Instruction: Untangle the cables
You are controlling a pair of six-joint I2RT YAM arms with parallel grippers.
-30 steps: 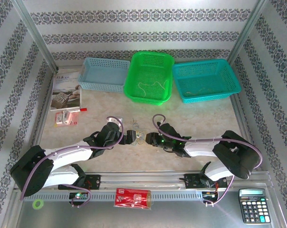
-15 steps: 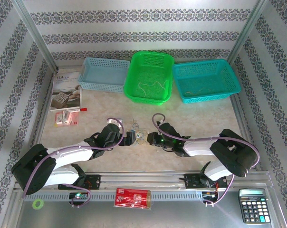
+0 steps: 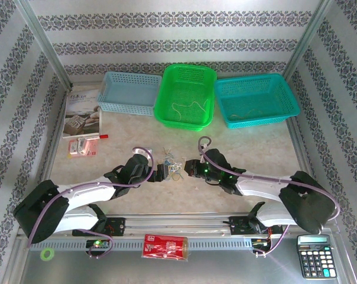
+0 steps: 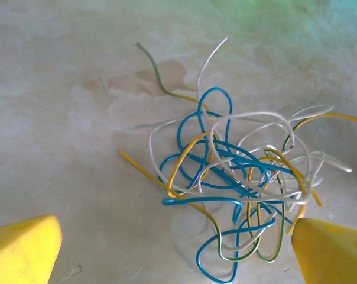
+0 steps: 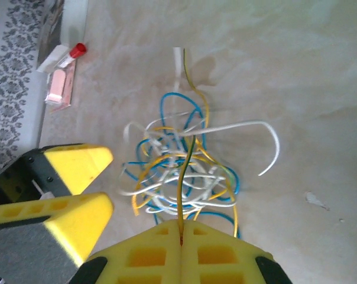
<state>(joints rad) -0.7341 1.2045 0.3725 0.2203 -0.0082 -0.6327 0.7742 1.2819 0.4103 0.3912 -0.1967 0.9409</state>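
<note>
From above, the cables (image 3: 175,167) lie as one small clump on the bench (image 3: 255,145), set back from its near edge. They sit between the left fingers (image 3: 161,172) and the right fingers (image 3: 189,167), which flank them from either side. Behind the clump, bare bench runs back to a pale blue basket (image 3: 128,93), a green basket (image 3: 187,115) and a teal basket (image 3: 255,112) lined along the far wall. A booklet (image 3: 82,111) and a pink packet (image 3: 84,146) lie well apart to the left.

In the left wrist view, the left fingers (image 4: 23,248) are released and spread wide, with a yellow tip in each lower corner. The cables (image 4: 237,177), blue, white, yellow and green-yellow, lie between and ahead of them, nearer the right-hand tip. Loose ends stick out toward the top, and bare bench lies to the left.

In the right wrist view, the right fingers (image 5: 158,251) are clenched, pad against pad. They pinch one yellow-green strand at their seam, and it runs up into the cables (image 5: 178,171). The left fingers (image 5: 72,168) sit just beside the clump's left edge. One white end curls out over bare bench to the right.
</note>
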